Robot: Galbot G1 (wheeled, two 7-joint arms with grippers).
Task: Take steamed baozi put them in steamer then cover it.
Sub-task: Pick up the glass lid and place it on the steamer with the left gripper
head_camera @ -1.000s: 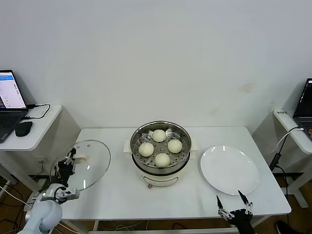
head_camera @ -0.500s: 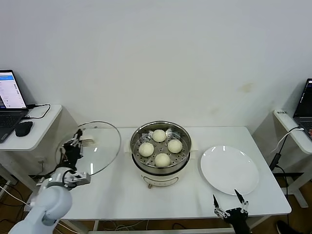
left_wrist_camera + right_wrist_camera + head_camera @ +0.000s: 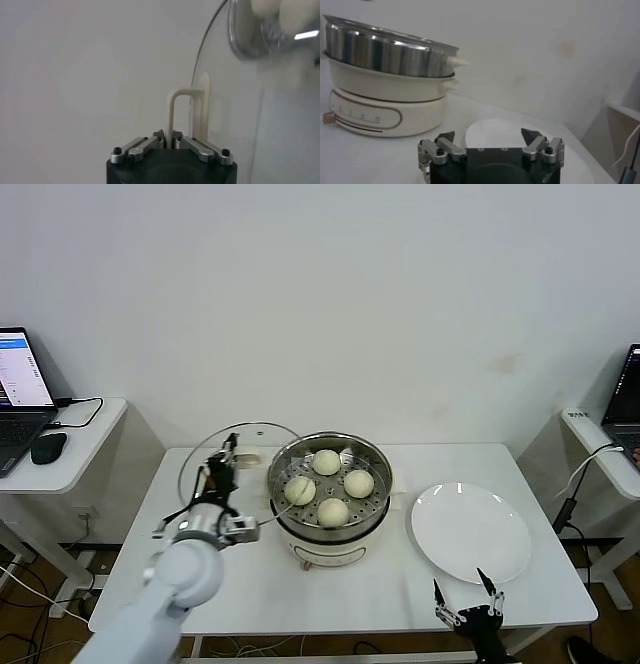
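Pale grey rounded left arm; black gripper bodies, silver finger links (dark screws at pivots)

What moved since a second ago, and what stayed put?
The left gripper, shut on the glass lid's handle, carried the lid up from the table's left edge to right beside the steamer. The right gripper drifted slightly. The four baozi in the steamer and the white plate stayed put.

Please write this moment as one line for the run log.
phase: covering | left gripper: shut on glass lid handle, beside steamer | four baozi inside | right gripper: open, idle near plate
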